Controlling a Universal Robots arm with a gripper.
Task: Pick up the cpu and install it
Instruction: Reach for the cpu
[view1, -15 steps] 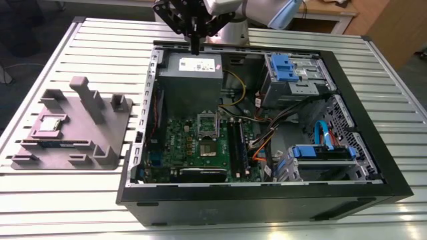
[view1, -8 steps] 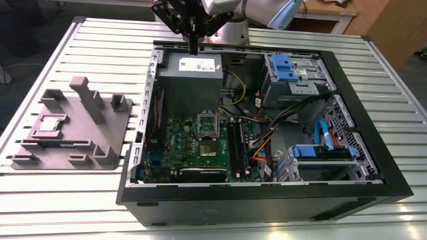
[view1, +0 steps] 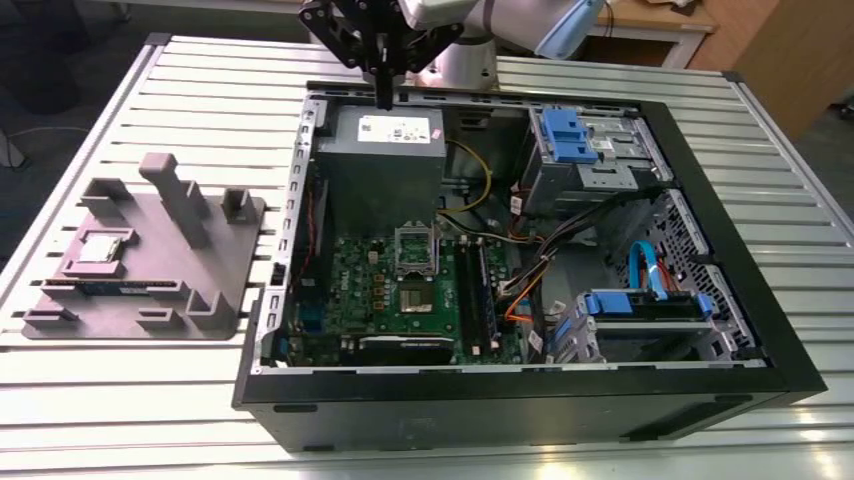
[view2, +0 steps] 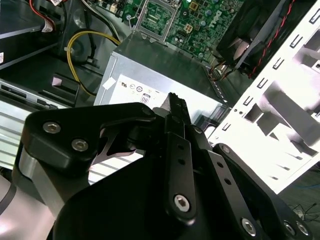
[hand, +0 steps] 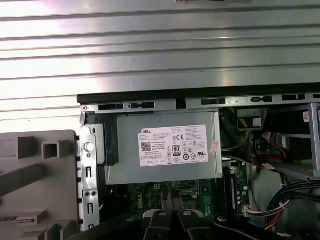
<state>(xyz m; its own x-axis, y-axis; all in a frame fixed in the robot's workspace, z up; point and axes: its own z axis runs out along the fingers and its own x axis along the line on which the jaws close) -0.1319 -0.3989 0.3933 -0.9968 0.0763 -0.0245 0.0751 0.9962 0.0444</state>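
The cpu (view1: 104, 250) is a small square chip with a silvery top. It lies flat in a recess of the grey holder (view1: 147, 255) on the table, at the exterior view's left. My gripper (view1: 386, 92) hangs above the far wall of the open computer case (view1: 534, 390), over the power supply (view1: 380, 150), far from the cpu. Its black fingers are shut together with nothing between them, as both wrist views show (view2: 175, 107) (hand: 172, 200). On the green motherboard (view1: 367, 290) the socket (view1: 416, 297) lies bare, its metal frame (view1: 414, 245) swung up.
The case holds bundled cables (view1: 534, 270), blue drive brackets (view1: 567, 135) and a blue cable (view1: 641, 260) at the exterior view's right. A memory stick (view1: 474, 300) stands beside the socket. The slatted metal table (view1: 134, 400) surrounds the case. The grey holder has upright posts (view1: 174, 190).
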